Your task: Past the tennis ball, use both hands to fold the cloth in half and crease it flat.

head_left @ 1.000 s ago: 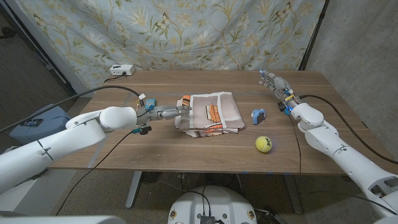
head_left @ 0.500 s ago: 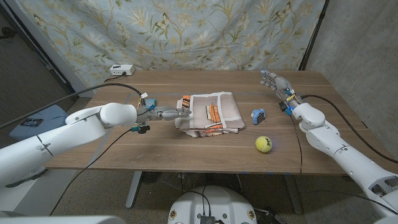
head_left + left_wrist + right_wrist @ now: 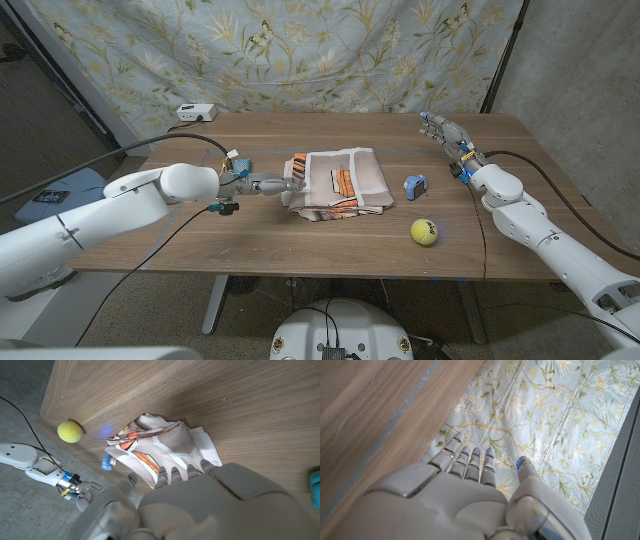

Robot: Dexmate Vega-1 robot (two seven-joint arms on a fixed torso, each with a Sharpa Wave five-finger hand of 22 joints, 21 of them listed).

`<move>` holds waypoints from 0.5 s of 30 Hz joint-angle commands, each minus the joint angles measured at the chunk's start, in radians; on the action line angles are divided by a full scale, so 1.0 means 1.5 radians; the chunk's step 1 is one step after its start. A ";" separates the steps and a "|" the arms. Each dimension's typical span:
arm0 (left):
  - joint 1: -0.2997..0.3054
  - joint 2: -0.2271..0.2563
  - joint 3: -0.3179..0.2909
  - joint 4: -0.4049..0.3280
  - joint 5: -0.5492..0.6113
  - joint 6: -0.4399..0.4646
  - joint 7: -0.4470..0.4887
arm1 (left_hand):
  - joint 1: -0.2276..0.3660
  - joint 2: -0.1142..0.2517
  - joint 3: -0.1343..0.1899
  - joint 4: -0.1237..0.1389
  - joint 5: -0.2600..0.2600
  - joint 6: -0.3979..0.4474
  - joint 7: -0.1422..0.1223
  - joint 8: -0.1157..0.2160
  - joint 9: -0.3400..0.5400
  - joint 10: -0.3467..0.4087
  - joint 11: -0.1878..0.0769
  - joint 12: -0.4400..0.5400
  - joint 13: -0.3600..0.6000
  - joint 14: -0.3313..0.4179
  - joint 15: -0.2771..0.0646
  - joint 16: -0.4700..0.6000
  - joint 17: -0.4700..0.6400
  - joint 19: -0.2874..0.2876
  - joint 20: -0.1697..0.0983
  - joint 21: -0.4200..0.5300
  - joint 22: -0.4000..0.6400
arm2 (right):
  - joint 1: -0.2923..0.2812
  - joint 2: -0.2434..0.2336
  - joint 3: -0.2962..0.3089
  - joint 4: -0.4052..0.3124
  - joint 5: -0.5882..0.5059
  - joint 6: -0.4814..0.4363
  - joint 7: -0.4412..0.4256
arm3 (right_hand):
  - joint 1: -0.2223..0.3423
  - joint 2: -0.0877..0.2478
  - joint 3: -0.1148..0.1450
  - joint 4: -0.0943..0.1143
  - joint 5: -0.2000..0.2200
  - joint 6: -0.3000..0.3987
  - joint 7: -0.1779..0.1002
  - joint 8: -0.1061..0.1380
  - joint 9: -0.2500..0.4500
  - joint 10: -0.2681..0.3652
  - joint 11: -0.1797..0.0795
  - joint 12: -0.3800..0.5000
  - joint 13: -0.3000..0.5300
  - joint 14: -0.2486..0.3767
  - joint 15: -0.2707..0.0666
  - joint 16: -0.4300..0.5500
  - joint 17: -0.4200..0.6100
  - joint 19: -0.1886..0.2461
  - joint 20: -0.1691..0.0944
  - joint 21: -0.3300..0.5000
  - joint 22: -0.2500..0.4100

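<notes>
Left hand fingers at the folded cloth's left edge, grip unclear; tennis ball nearer than the cloth, to its right; right hand spread, empty.

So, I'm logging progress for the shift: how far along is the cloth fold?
Done: the cloth already lies folded over itself past the ball, though rumpled at its near edge. In hand: the left hand has its fingers at the cloth's left edge. Left: the right hand is open at the far right, off the cloth, so the two-handed flattening crease looks unfinished.
</notes>
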 commanded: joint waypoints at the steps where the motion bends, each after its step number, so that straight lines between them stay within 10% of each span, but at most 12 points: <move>1: -0.022 -0.006 0.020 0.001 0.005 0.028 -0.039 | -0.010 0.003 0.006 0.000 -0.002 0.005 0.001 0.004 0.001 0.005 -0.003 0.003 0.001 -0.050 0.002 0.006 0.001 -0.081 0.002 0.007 0.002 | 0.007 -0.009 0.000 -0.003 -0.004 -0.002 0.005 | 0.005 0.001 -0.001 -0.002 0.000 -0.002 0.003 0.000 0.002 -0.004 0.000 0.001 0.001 -0.003 -0.003 0.000 0.001 -0.004 -0.009 0.000 0.002; 15: -0.057 -0.028 0.049 0.007 0.022 0.053 -0.075 | -0.028 0.003 0.013 -0.002 -0.002 0.029 0.011 0.008 0.001 0.025 0.000 0.007 0.001 -0.038 0.003 0.008 -0.001 -0.079 -0.001 0.010 0.002 | 0.027 -0.026 -0.009 -0.001 -0.024 -0.007 0.023 | 0.005 0.002 -0.002 -0.002 0.000 -0.002 0.002 0.000 0.002 -0.002 -0.001 0.003 0.001 -0.010 -0.002 -0.002 0.001 -0.013 -0.012 -0.002 0.002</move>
